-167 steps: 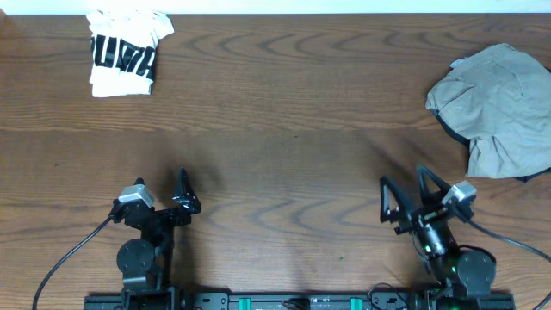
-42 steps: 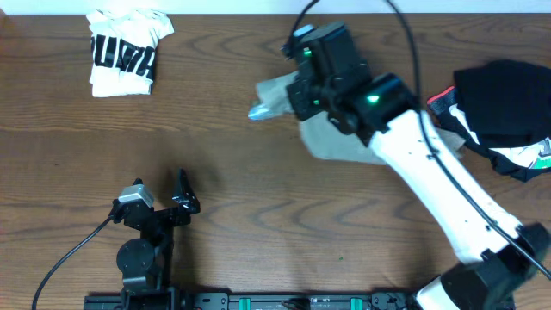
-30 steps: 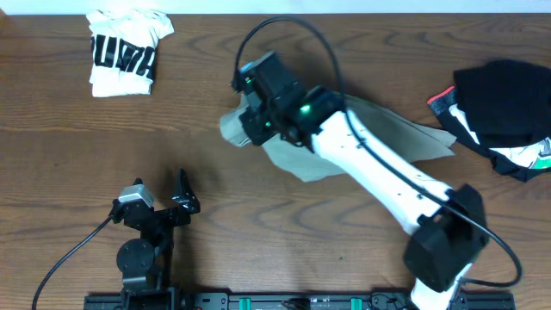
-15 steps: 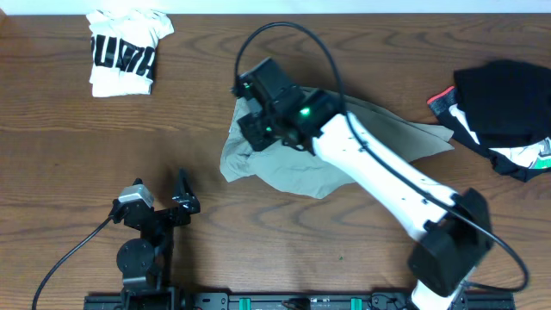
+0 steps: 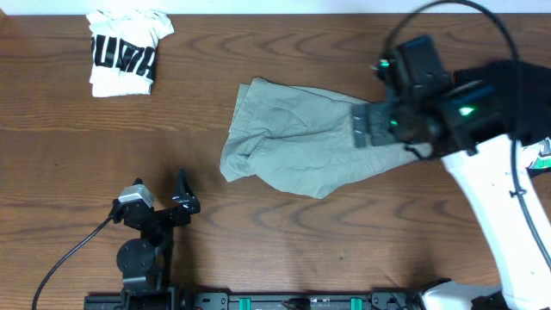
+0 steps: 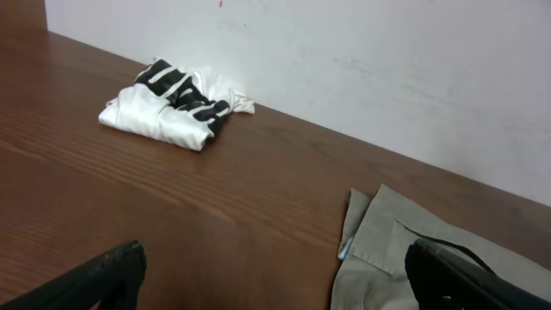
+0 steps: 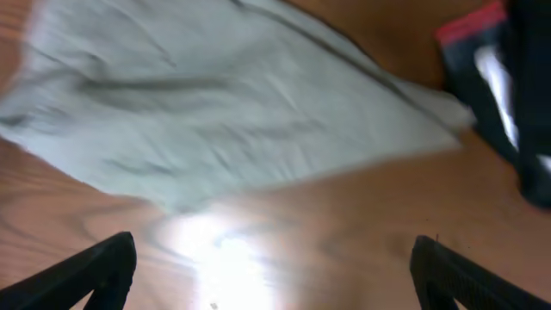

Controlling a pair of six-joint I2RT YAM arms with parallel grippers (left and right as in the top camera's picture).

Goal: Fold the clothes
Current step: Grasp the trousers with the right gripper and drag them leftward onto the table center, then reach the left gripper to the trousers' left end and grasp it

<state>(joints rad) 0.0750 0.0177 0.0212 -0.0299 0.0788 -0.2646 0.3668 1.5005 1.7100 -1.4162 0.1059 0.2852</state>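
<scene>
The khaki grey-green shorts (image 5: 297,138) lie loosely spread and rumpled in the middle of the table. They also show in the left wrist view (image 6: 413,258) and the right wrist view (image 7: 215,103). My right gripper (image 5: 370,129) hovers over their right end. Its jaws (image 7: 275,275) are open and empty. My left gripper (image 5: 181,196) rests near the front left. It is open and empty (image 6: 275,284), with the shorts' left edge just ahead to the right.
A folded white printed tee (image 5: 125,52) lies at the back left corner and shows in the left wrist view (image 6: 172,108). A pile of black clothing (image 5: 529,95) sits at the right edge, partly under my right arm, and shows in the right wrist view (image 7: 525,103).
My right gripper dragged the shorts from the right pile to the table's middle, let them go, and pulled back to the right. The left arm has not moved.
</scene>
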